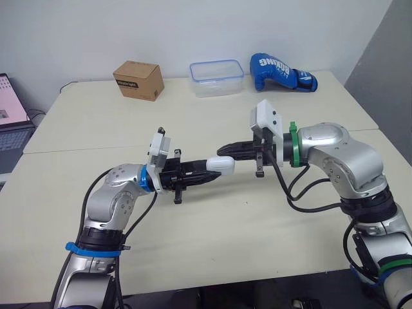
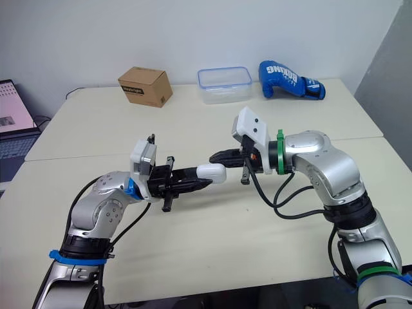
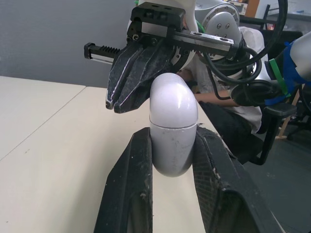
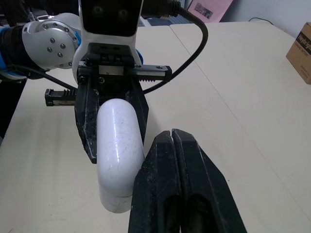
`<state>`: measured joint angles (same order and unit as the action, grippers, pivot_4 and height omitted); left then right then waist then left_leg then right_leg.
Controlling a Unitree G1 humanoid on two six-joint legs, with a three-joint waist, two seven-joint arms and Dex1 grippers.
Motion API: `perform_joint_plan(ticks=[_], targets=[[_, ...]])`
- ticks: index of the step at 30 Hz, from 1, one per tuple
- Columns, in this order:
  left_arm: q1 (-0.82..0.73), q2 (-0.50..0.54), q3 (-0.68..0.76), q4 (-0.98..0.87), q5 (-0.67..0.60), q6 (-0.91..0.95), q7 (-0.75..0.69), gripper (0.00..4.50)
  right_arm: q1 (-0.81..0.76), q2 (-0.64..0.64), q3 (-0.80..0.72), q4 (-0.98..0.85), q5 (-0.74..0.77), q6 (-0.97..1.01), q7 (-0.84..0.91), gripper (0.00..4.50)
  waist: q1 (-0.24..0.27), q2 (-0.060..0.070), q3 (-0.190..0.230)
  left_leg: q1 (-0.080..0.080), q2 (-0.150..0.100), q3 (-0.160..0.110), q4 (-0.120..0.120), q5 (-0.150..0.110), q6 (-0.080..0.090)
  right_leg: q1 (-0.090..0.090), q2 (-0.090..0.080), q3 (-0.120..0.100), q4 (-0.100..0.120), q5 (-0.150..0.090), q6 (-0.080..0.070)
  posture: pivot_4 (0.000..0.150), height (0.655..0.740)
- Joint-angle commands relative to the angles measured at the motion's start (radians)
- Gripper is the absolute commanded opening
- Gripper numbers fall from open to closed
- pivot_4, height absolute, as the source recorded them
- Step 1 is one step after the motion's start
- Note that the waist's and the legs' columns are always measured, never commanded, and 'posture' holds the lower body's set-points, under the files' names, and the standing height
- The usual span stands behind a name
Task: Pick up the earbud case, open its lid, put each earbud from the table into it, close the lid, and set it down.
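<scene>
A white wall backs 2 cream tabletops [image 1: 212, 219] pushed edge to edge. Along the far side, from left to right, sit an open laptop [image 1: 11, 122] at the left margin, a brown cardboard box [image 1: 138, 80], a clear plastic container [image 1: 216, 78] with a blue rim, and a blue boxing glove [image 1: 280, 73] lying on its side.

Nearer, over the middle of the near tabletop, the left gripper [image 3: 170, 150] reaches toward the right with its 2 black fingers clamped on the lower half of the white earbud case [image 3: 173, 116]. The case is lifted clear of the table, one finger on each side, its rounded lid end sticking out beyond the fingertips. A thin seam runs around it and the lid is shut.

From the right, the right gripper [image 1: 225, 152] points left to meet it, with its 2 fingers pressed together. The tips lie right beside the lid end of the case. I cannot tell whether they touch it.
</scene>
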<state>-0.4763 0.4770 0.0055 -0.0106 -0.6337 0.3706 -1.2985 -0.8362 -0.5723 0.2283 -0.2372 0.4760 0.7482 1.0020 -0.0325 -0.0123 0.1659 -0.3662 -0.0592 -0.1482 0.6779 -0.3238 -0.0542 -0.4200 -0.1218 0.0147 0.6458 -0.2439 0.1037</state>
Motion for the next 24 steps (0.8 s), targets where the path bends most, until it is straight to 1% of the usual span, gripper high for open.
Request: perform_joint_plan(ticks=[1,12,16,19,22,24], targets=[[-0.015,-0.005,0.015,-0.003,-0.017,0.005,0.012,0.75,0.009,-0.012,-0.029,-0.064,0.025,0.007,0.003,0.04,0.0,0.0,0.0,0.0,0.0,0.0,0.0,0.0,0.0,0.0,0.0,0.0,0.0,0.0,0.0,0.15,0.7307],[-0.012,-0.002,0.028,-0.013,-0.025,0.045,0.043,0.75,0.037,-0.021,-0.029,-0.088,0.016,0.007,-0.011,0.04,0.0,0.0,0.0,0.0,0.0,0.0,0.0,0.0,0.0,0.0,0.0,0.0,0.0,0.0,0.0,0.15,0.7307],[-0.029,0.024,0.003,-0.026,0.005,0.191,0.171,0.75,0.041,-0.091,-0.084,-0.043,0.007,-0.029,0.025,0.04,0.002,0.0,0.0,0.0,0.0,0.0,0.0,0.0,0.0,0.0,0.0,0.0,0.0,0.0,0.0,0.15,0.7307],[-0.052,0.028,0.007,-0.026,-0.034,0.325,0.233,0.75,0.09,-0.145,-0.104,-0.036,0.004,-0.069,0.064,0.04,0.003,0.0,0.0,0.0,0.0,0.0,0.0,0.0,0.0,0.0,0.0,0.0,0.0,0.0,0.0,0.15,0.7307],[-0.089,0.025,0.001,0.009,-0.026,0.44,0.307,0.75,0.125,-0.165,-0.119,-0.033,0.008,-0.077,0.072,0.04,0.001,-0.001,0.0,0.0,0.0,0.0,0.0,0.0,0.0,0.0,0.0,0.0,0.0,0.0,0.0,0.15,0.7307],[-0.116,0.008,0.006,0.053,-0.043,0.508,0.329,0.75,0.143,-0.169,-0.127,-0.025,0.005,-0.079,0.067,0.04,0.001,-0.001,0.0,0.0,0.0,0.0,0.0,0.0,0.0,0.0,0.0,0.0,0.001,0.0,0.0,0.15,0.7307]])
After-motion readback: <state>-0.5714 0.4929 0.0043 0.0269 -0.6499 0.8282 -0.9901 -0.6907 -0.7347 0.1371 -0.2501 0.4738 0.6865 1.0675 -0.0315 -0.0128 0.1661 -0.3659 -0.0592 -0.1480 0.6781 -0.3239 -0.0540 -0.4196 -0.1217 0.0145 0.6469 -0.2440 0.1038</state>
